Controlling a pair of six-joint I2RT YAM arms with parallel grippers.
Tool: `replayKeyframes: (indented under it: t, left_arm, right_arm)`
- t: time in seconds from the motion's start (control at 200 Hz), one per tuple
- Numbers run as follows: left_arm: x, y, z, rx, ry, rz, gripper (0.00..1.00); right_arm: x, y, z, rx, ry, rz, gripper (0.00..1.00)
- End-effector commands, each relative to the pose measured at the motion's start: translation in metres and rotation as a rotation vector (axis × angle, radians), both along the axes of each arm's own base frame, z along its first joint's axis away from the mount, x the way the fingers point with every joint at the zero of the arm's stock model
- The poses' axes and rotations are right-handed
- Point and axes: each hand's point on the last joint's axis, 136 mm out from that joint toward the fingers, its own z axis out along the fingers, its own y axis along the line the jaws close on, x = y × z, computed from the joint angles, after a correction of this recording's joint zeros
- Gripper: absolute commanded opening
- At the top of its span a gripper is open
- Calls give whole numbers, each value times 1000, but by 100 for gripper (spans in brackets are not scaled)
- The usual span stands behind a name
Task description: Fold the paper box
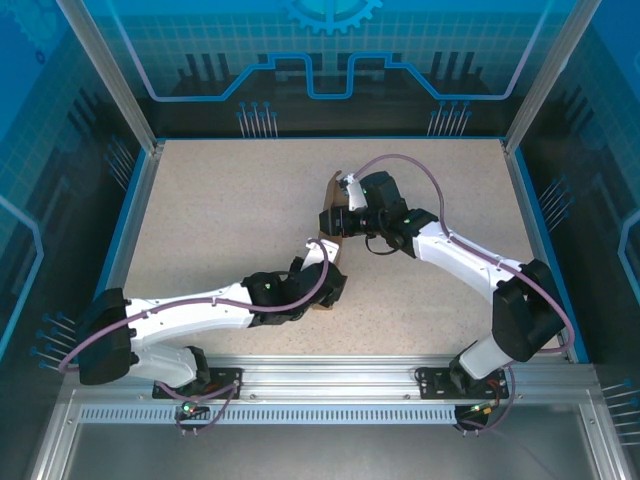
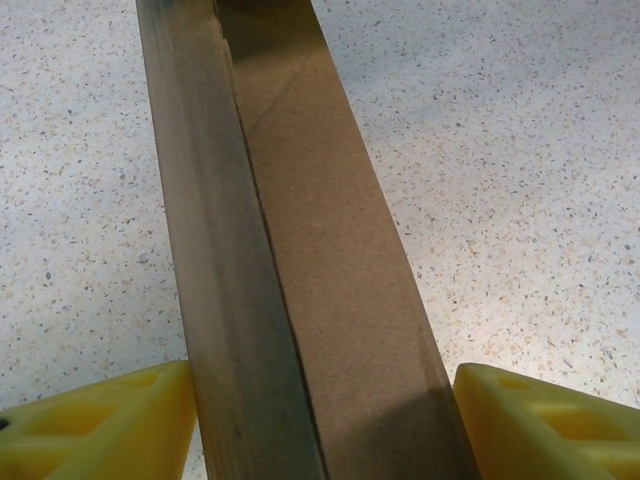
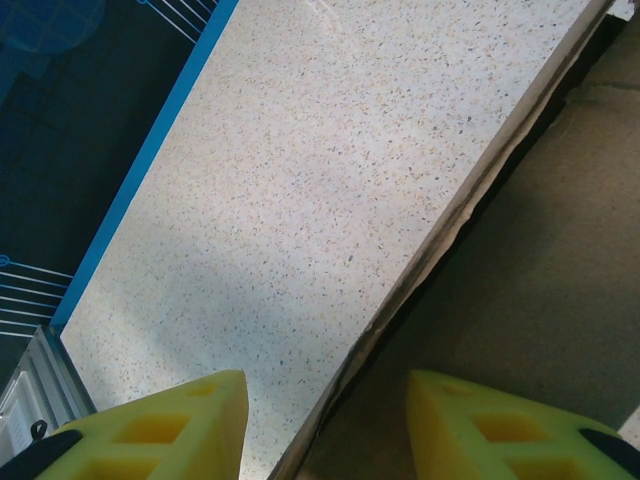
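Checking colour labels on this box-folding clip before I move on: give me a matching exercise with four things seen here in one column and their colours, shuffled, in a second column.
Things:
1. paper box
2. left tool fingers
3. table top
4. table edge strip

Colours:
A. blue
B. speckled off-white
C. brown
D. yellow

Pairs: 1-C, 2-D, 3-B, 4-A.
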Motion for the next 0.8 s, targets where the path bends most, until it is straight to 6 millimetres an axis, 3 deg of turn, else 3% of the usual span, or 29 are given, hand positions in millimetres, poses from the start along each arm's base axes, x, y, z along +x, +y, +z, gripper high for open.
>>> replayKeyframes:
  t: [0.0, 0.235, 0.47, 0.795]
  left_arm:
    - [5, -3, 12, -3, -49, -1, 64]
    - [2, 4, 4, 2, -66, -57, 45]
    - [4, 5, 10, -9, -95, -161, 34]
    - [24, 7, 36, -67, -152, -347, 32]
  right_arm:
    - [-3, -12, -11, -43, 28, -20, 46]
    - [0, -12, 9, -35, 0, -25, 52]
    - [9, -21, 47, -49, -74, -31, 64]
    - [27, -80, 101, -79, -181, -51, 72]
